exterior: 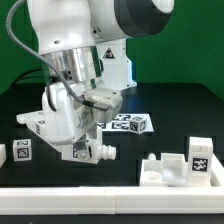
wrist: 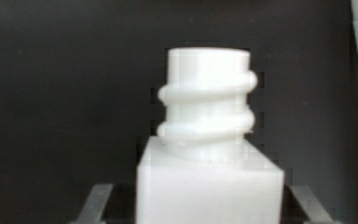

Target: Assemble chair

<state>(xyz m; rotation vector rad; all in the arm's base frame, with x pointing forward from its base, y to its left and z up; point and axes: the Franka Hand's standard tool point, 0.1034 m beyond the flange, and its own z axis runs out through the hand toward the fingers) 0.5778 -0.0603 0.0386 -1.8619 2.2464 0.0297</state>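
In the wrist view my gripper [wrist: 199, 208] is shut on a white chair leg [wrist: 202, 150]. Its square block end sits between the two grey fingers [wrist: 105, 205] and its ridged round peg sticks out beyond them. In the exterior view the gripper [exterior: 80, 146] hangs low over the black table at the front left. The leg [exterior: 96, 152] lies nearly level with its peg toward the exterior view's right. Another white tagged chair piece [exterior: 42, 122] shows close beside the hand. I cannot tell whether they touch.
More white chair parts stand at the front right [exterior: 165, 166] [exterior: 200, 156], and a small tagged piece at the far left [exterior: 22, 152]. The marker board [exterior: 130, 123] lies behind the gripper. A white rail [exterior: 110, 196] runs along the table's front edge.
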